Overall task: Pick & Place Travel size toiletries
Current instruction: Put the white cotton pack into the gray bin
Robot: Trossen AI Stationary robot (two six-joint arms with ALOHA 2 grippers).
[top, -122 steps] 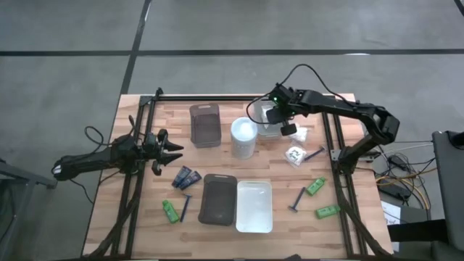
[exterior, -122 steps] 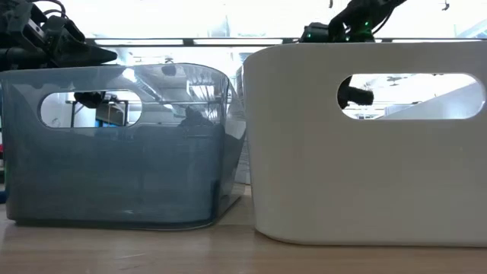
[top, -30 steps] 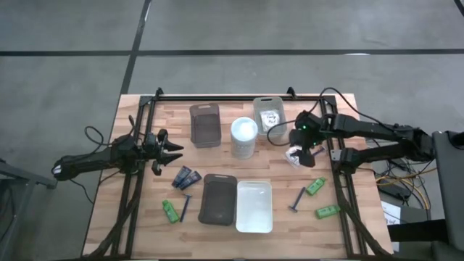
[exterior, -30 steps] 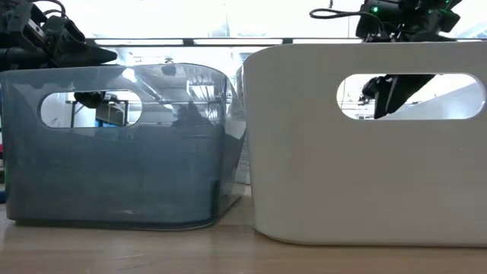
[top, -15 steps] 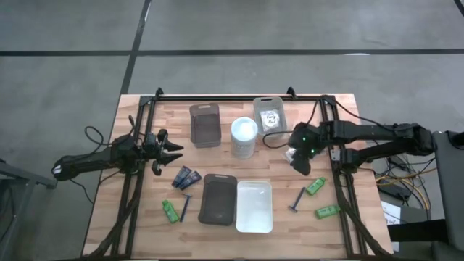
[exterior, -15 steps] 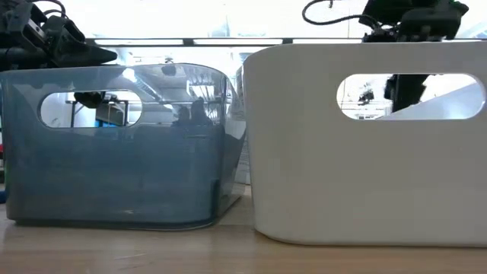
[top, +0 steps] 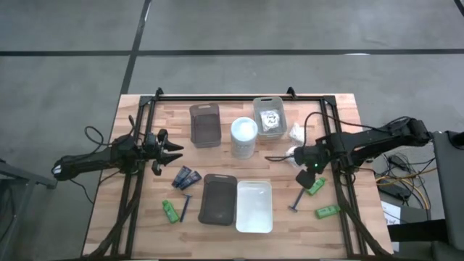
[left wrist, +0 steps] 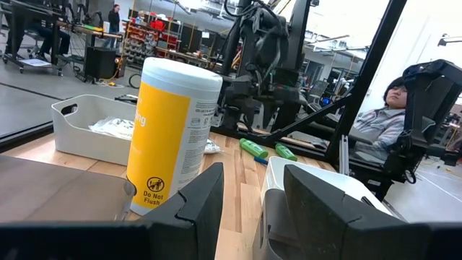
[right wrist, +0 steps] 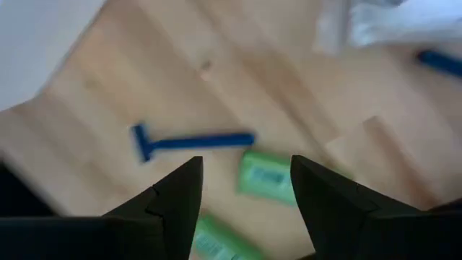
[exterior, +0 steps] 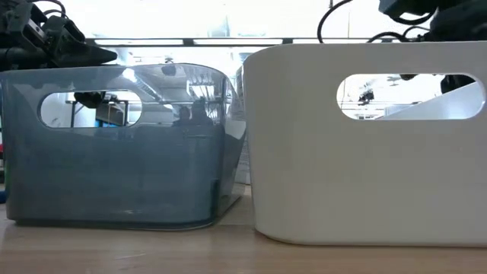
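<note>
Two fingers of my right gripper (top: 307, 176) stand spread and empty above a green bottle (right wrist: 268, 177) lying flat beside a razor (right wrist: 189, 141). I judge this the approach; next I must drop, centred, and close across it.

Green bottles (top: 315, 186), razors (top: 298, 198), navy tubes (top: 185, 177), seemingly flat

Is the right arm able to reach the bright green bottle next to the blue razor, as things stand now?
Probably yes. The right end effector hangs open just above the bright green bottle, beside the blue razor, and nothing lies between them on the wooden table.
</note>
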